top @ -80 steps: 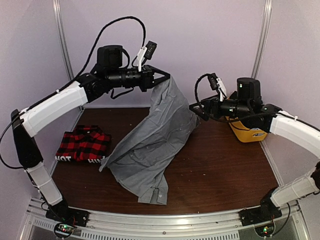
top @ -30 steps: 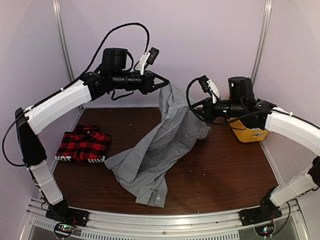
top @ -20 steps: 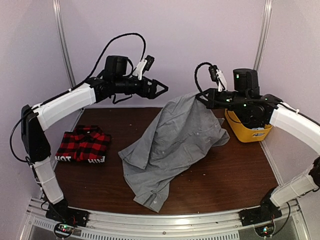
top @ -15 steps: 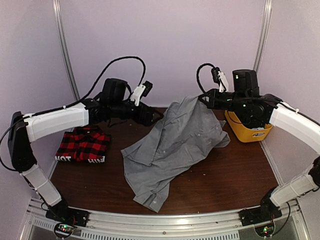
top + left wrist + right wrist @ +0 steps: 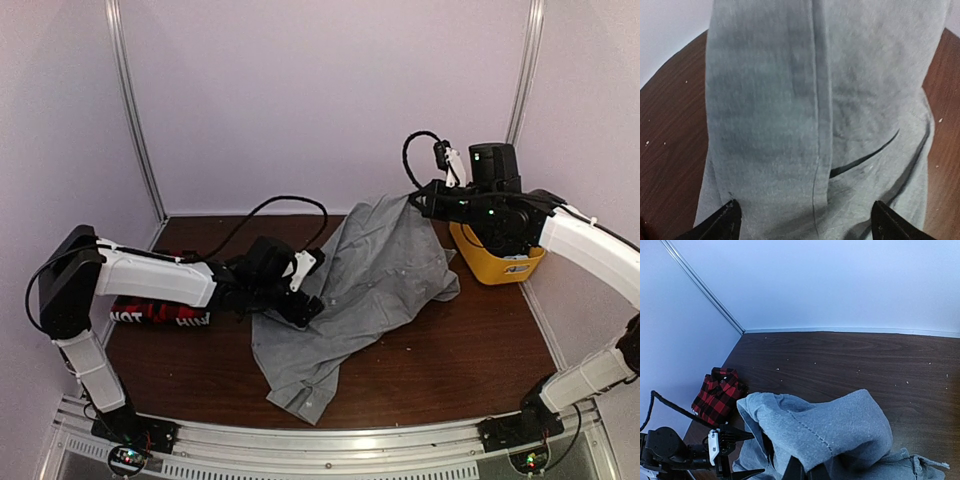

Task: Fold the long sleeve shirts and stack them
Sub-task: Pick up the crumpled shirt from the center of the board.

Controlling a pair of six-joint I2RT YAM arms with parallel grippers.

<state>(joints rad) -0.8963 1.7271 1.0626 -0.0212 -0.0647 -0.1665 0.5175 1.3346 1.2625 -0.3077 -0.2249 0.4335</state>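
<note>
Down from its raised reach, my left arm now lies low across the desk [image 5: 450, 350]. My left gripper [image 5: 311, 286] has let go of the grey shirt [image 5: 385, 265]. Its fingers stand wide apart, with a band of grey cloth running between them at the shirt's left side.

My right gripper [image 5: 413, 203] is clamped together on a far corner of that shirt and holds it up over the far right of the desk, just beside the yellow bin [image 5: 502, 262]. From there the cloth slopes down to the middle of the desk, and its lowest end lies near the near edge.

Bare wood shows from the shirt's right side to the right edge and the near right corner, and again at the far left corner.

I count two shirts: the grey one, and a folded plaid shirt [image 5: 150, 314] at the left edge, partly hidden behind my left forearm. I count one bin, in the far right corner.
</note>
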